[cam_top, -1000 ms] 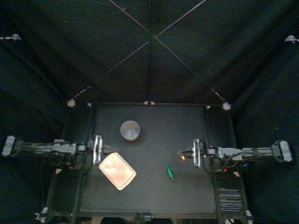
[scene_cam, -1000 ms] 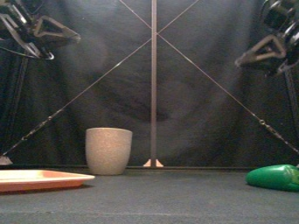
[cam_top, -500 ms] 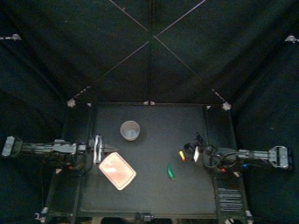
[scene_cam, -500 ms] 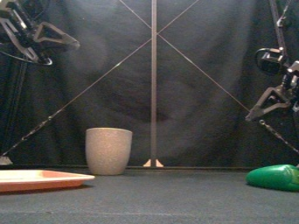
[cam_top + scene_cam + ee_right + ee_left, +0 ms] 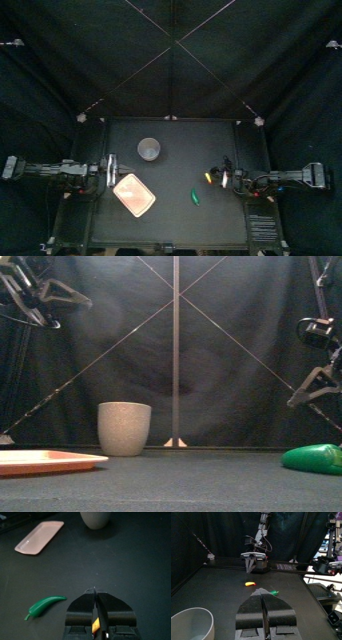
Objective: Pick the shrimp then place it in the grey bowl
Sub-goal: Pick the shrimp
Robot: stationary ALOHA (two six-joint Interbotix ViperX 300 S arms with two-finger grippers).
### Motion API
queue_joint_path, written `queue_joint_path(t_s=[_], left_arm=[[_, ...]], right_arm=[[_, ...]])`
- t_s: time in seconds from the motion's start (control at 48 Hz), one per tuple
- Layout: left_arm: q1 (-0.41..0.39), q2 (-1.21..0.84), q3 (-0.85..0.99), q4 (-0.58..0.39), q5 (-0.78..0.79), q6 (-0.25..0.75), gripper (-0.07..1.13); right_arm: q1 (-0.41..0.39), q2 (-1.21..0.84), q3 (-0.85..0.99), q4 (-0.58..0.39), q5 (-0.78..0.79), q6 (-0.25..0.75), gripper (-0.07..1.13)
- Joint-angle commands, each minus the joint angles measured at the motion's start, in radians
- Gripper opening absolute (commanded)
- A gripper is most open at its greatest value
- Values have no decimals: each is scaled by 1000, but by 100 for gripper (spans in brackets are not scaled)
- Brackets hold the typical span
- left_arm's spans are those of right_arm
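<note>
Near the shrimp (image 5: 209, 178), the right gripper (image 5: 222, 178) hung with jaws together; it likely needed them spread wide before lowering astride it

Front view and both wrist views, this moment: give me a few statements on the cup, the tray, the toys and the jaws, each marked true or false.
1. The tall grey speckled cup stands upright on the black table. True.
2. The green curved toy lies on the flat pink tray. False: it lies on the bare table, apart from the tray.
3. The right gripper holds the small orange shrimp toy. False: the shrimp lies on the table below that gripper, not held.
4. The left gripper has its jaws shut. True.
5. The cup stands on the tray. False: it stands on the table behind the tray.
</note>
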Motion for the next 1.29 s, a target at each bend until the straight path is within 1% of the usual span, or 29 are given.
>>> queue_joint_path(t_s=[0.021,0.146,0.271,0.354,0.438,0.646,0.792,0.896,1.021,1.083,1.292], left_arm=[[3,5,-11,3,-11,2,2],[3,5,-2,3,-11,3,2],[5,5,11,3,-11,3,2],[8,5,17,3,-11,3,2],[15,5,18,3,-11,3,2],[31,5,18,6,-11,3,2],[32,5,18,8,-11,3,2],[32,5,18,8,-11,3,2],[34,5,18,8,-11,5,2],[34,5,18,6,-11,3,2],[37,5,25,8,-9,5,2]], right_arm=[[-6,35,-71,31,97,-5,16],[-18,52,-100,67,187,-2,28],[-18,52,-104,140,267,-2,44],[-21,52,-98,178,299,-2,52],[-29,54,-95,204,328,-3,54],[-71,64,-97,241,385,-2,55],[-77,81,-109,273,407,-2,58],[-78,98,-120,281,407,-2,64],[-78,127,-133,281,407,-2,76],[-81,146,-137,284,407,-2,80],[-83,209,-143,284,407,-2,81]])
